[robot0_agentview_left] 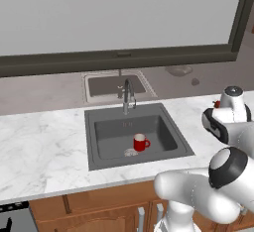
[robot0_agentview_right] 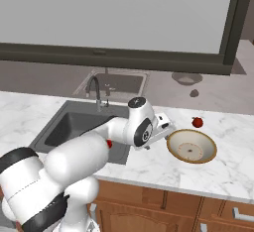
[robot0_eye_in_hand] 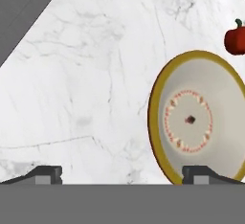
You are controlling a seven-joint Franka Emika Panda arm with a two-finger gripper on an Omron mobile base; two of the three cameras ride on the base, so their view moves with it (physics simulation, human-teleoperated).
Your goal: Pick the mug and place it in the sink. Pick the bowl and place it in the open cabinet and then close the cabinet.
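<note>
White marble counter (robot0_agentview_right: 233,171) carries the work, with wooden drawer fronts (robot0_agentview_right: 149,201) below its front edge, partly hidden by the arm. Gripper (robot0_eye_in_hand: 127,174) hangs over the counter with its fingers spread wide and nothing between them; one tip stands at the bowl's near rim. Bowl (robot0_agentview_right: 191,146) sits on the counter right of the sink, upright, its rim cut off at the hand view's right edge. Small red fruit (robot0_agentview_right: 197,122) lies just beyond the bowl. Mug (robot0_agentview_left: 140,142) stands upright in the sink (robot0_agentview_left: 99,149), near the drain (robot0_agentview_left: 130,152). Faucet (robot0_agentview_left: 127,96) rises at the sink's back edge. Behind runs a dark window frame (robot0_agentview_left: 119,60). No writing legible anywhere.
</note>
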